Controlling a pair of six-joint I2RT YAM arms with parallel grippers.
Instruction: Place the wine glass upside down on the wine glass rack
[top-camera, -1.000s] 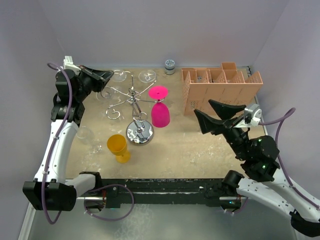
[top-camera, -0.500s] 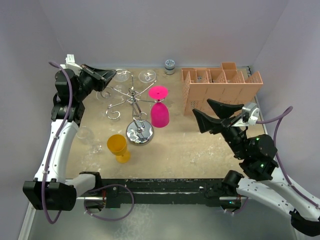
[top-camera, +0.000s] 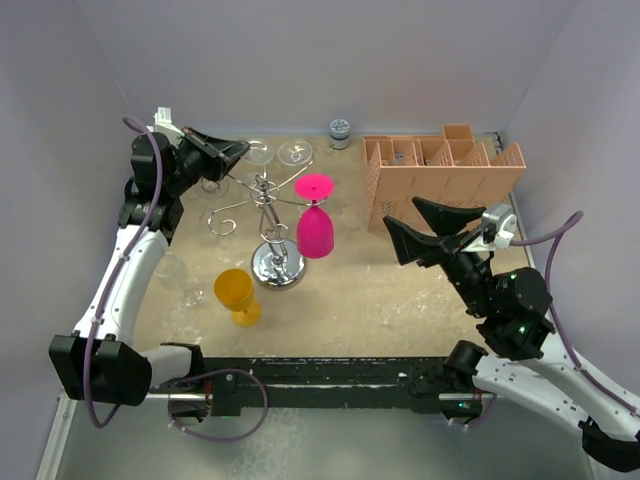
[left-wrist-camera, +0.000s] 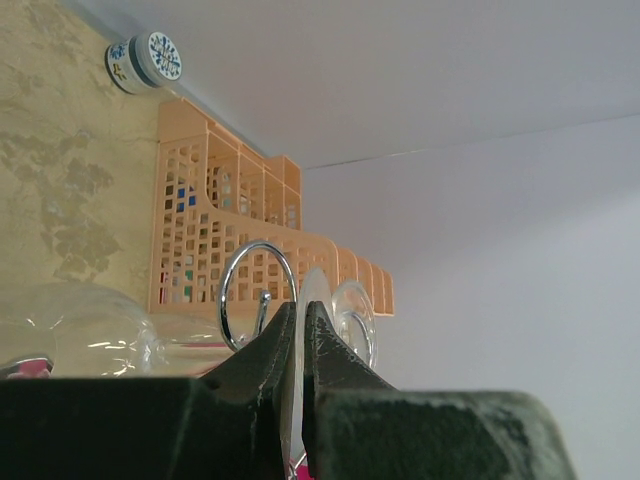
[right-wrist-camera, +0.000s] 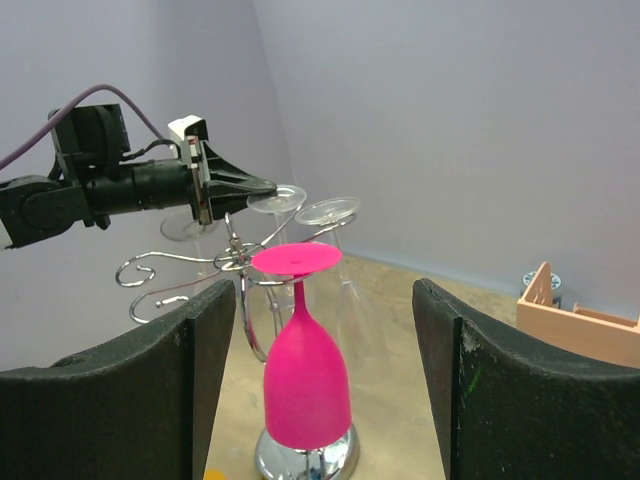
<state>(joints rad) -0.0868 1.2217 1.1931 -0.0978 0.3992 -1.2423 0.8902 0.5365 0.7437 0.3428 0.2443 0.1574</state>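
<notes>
The wine glass rack (top-camera: 278, 268), a silver wire stand with a mirrored base, stands left of centre. A pink glass (top-camera: 315, 228) and a clear glass (top-camera: 295, 152) hang upside down on it. My left gripper (top-camera: 240, 150) is shut on the flat foot of another clear wine glass (top-camera: 259, 152), held upside down at the rack's back-left arms. In the left wrist view the jaws (left-wrist-camera: 300, 308) pinch that thin foot (left-wrist-camera: 316, 282) beside a chrome ring (left-wrist-camera: 258, 295). My right gripper (top-camera: 401, 214) is open and empty, right of the rack, facing the pink glass (right-wrist-camera: 300, 370).
A yellow glass (top-camera: 236, 295) stands in front of the rack. A clear glass (top-camera: 178, 275) stands upright on the table at the left. An orange-pink slotted box (top-camera: 440, 175) stands at the back right, a small jar (top-camera: 340, 132) at the back wall.
My left gripper has moved right with the clear glass, closer to the rack's centre post. The rack's arms and the pink glass have shifted slightly. The right arm has barely moved.
</notes>
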